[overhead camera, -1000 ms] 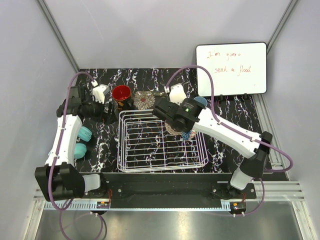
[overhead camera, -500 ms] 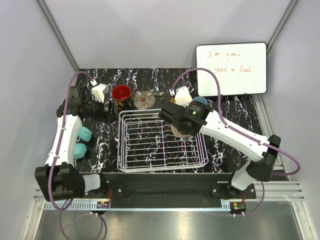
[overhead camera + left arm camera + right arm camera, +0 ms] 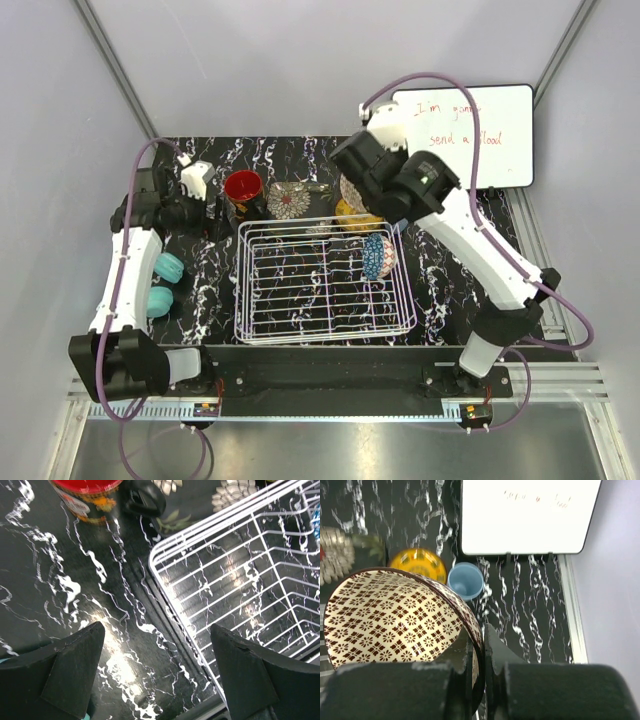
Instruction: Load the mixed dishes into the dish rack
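Observation:
The white wire dish rack (image 3: 300, 290) sits mid-table; a blue patterned bowl (image 3: 378, 255) stands on edge in its right part. My right gripper (image 3: 358, 178) is raised over the rack's far right corner, shut on the rim of the beige-brown patterned bowl (image 3: 390, 615), which also shows in the top view (image 3: 350, 193). Below it lie the yellow plate (image 3: 417, 564) and the light blue cup (image 3: 465, 580). The red mug (image 3: 243, 187) and floral saucer (image 3: 290, 200) stand behind the rack. My left gripper (image 3: 157, 645) is open and empty over the table, left of the rack (image 3: 240, 580).
Two teal rounded objects (image 3: 165, 270) lie left of the rack beside the left arm. A whiteboard (image 3: 462, 135) stands at the back right and also shows in the right wrist view (image 3: 525, 515). The red mug (image 3: 85, 492) is just ahead of the left gripper.
My right gripper has risen from the rack's right side and swung toward the back, carrying the beige-brown bowl. The blue bowl stays in the rack. The left arm has barely moved.

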Controlling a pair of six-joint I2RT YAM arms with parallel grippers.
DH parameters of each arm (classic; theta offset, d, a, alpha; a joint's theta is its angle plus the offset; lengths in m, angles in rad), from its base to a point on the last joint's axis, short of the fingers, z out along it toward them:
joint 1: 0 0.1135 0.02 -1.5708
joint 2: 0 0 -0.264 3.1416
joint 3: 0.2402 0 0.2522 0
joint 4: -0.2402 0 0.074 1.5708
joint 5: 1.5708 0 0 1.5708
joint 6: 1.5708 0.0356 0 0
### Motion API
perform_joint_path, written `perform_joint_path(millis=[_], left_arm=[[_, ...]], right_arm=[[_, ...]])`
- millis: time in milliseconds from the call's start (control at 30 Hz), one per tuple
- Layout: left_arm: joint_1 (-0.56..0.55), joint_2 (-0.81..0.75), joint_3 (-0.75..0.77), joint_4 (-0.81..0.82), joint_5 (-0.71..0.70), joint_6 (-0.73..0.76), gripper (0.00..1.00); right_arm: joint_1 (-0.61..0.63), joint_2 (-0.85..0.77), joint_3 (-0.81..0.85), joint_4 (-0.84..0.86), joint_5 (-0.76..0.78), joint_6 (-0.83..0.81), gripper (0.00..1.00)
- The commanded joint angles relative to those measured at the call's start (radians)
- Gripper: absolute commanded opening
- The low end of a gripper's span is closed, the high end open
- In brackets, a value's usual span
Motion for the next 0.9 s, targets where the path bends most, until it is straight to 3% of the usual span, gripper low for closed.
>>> perform_joint_path(millis=[0, 133, 200, 333, 600, 733, 867], left_arm=[[0.002, 0.005, 0.087, 0.016, 0.014, 0.013, 0.90], [0.005, 0.020, 0.146, -0.027, 0.000, 0.045, 0.90], [0.004, 0.023, 0.181, -0.050, -0.012, 0.060, 0.91], [0.004, 0.022, 0.216, -0.073, -0.031, 0.067, 0.91], [0.007, 0.025, 0.259, -0.136, -0.061, 0.074, 0.91], [0.008, 0.025, 0.262, -0.141, -0.064, 0.073, 0.91], [0.008, 0.029, 0.250, -0.141, -0.045, 0.054, 0.91]], right_arm=[[-0.053, 0.084, 0.219, -0.132, 0.038, -0.087, 0.00], [-0.144, 0.083, 0.294, 0.016, 0.070, -0.207, 0.00], [-0.190, 0.066, 0.329, 0.061, 0.003, -0.268, 0.00], [-0.201, 0.077, 0.363, 0.312, -0.085, -0.466, 0.00], [-0.253, 0.091, 0.309, 0.423, -0.490, -0.661, 0.00], [-0.357, 0.083, 0.283, 0.432, -0.595, -0.638, 0.00], [-0.570, 0.088, 0.257, 0.435, -0.859, -0.558, 0.00]])
